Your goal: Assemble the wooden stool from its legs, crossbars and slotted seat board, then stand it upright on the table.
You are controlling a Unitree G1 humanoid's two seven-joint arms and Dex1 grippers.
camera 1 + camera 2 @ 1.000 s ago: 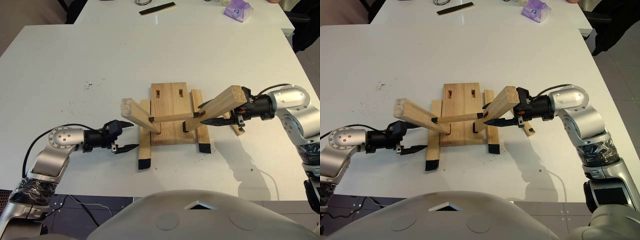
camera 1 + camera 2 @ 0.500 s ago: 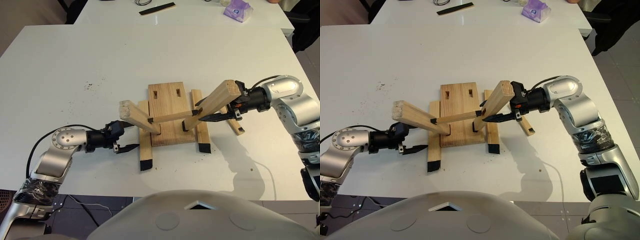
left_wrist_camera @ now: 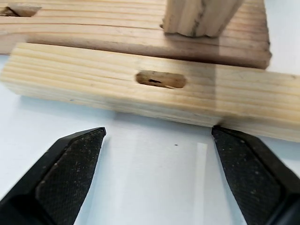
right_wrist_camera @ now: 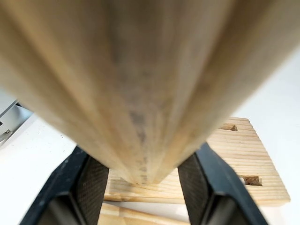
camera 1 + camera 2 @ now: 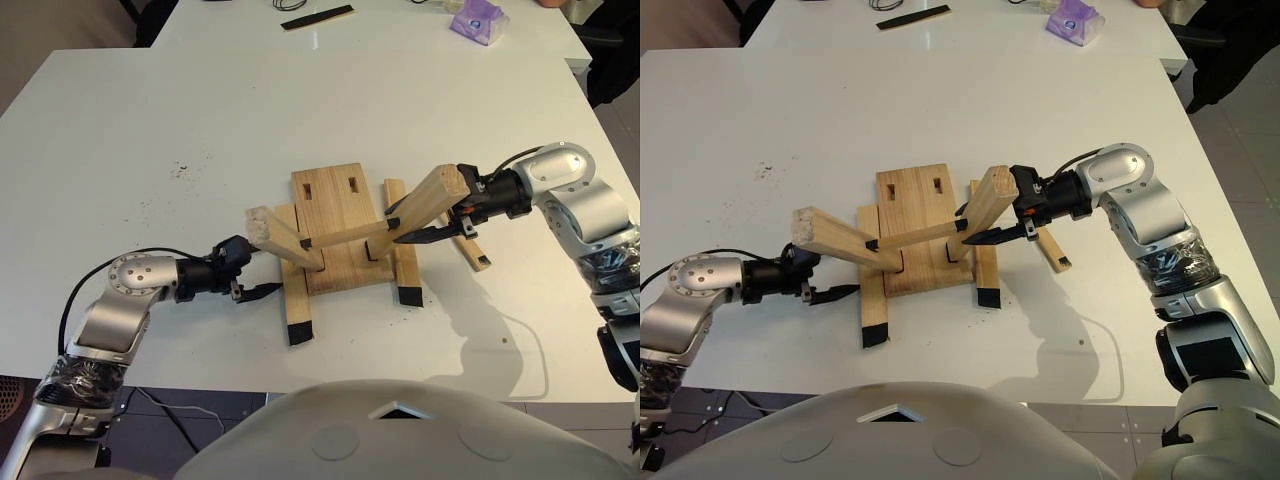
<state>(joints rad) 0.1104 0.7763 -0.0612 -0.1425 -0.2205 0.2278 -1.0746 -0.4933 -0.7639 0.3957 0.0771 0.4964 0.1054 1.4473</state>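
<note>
Stock at this moment, stool partly built. Item one: slotted seat board (image 5: pixel 330 225), lying flat at the middle of the table (image 5: pixel 150 120), two slots (image 5: pixel 312 185) showing at its far end. Item two: a sub-frame of two legs joined by one crossbar (image 5: pixel 345 235), standing in the board's near-end slots. Its raised left leg (image 5: pixel 283 238) leans out toward the robot's left, and its raised right leg (image 5: pixel 425 200) is clamped between the fingers of the right gripper (image 4: pixel 140 183), closed firmly on the wood. Item three: flat left leg (image 5: pixel 292 290), on the table along the board's left edge, its mortise facing the left wrist camera. The left gripper (image 3: pixel 157 145) sits low just beside it, spread wide and holding nothing (one fingertip looks to be at the wood, though contact cannot be confirmed). Item four: flat right leg (image 5: pixel 400 255), along the board's right edge. Item five: loose crossbar (image 5: pixel 475 250), on the table under the right arm. Judged status: one leg pair joined; the second pair unjoined, two legs seated in the board, and the stool not yet stood upright, so under half complete.
</note>
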